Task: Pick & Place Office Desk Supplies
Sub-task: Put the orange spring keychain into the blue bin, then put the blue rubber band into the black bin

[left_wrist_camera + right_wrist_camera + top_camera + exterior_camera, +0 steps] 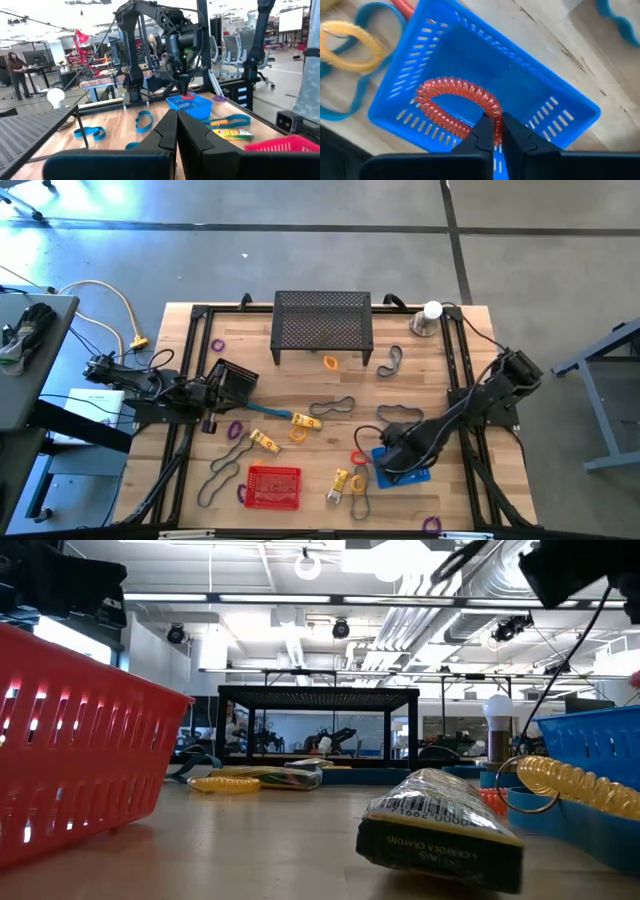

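1. The right gripper (494,131), jaws pinched on a red coil ring (457,97), hangs over the blue basket (560,107) at about 5 o'clock on the table.
2. The left gripper (176,131), fingers closed and empty, waits at 9 o'clock.
3. Most supplies remain loose: yellow blocks (306,421), a purple ring (217,344), dark band loops (332,407) near centre. Sorting looks barely begun; the red basket (273,486) appears empty.
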{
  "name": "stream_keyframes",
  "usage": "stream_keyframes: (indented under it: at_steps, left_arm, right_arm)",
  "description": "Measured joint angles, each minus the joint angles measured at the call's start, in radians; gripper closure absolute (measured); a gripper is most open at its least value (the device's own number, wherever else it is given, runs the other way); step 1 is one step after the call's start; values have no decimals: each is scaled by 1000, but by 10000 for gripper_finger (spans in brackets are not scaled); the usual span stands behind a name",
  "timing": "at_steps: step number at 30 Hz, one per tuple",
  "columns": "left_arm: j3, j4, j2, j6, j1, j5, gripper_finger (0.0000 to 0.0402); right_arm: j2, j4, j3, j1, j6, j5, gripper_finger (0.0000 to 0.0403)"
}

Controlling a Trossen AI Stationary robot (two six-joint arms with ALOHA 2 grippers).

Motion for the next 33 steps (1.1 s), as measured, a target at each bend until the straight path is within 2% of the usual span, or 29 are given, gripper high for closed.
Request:
stream_keyframes:
  at_steps: [7, 13, 16, 21, 28, 30, 33]
  left_arm:
    - [0, -31, 0, -46, 0, 0, 401]
    - [0, -29, 0, -39, 0, 0, 401]
    - [0, -29, 0, -39, 0, 0, 401]
    - [0, -29, 0, -39, 0, 0, 401]
    - [0, -29, 0, -102, 0, 0, 401]
    - [0, -29, 0, -114, 1, -1, 401]
    - [0, -29, 0, -93, 1, -2, 401]
  right_arm:
    - [51, 2, 0, -6, 40, 2, 344]
    - [54, 7, 0, -4, 85, 5, 265]
    - [54, 6, 0, -4, 43, 26, 223]
    - [24, 7, 0, -10, -6, -2, 173]
    - [-85, 5, 0, -43, -19, -56, 161]
    - [-124, 0, 1, -59, -54, -25, 161]
    - [-173, -14, 1, -82, -117, 101, 161]
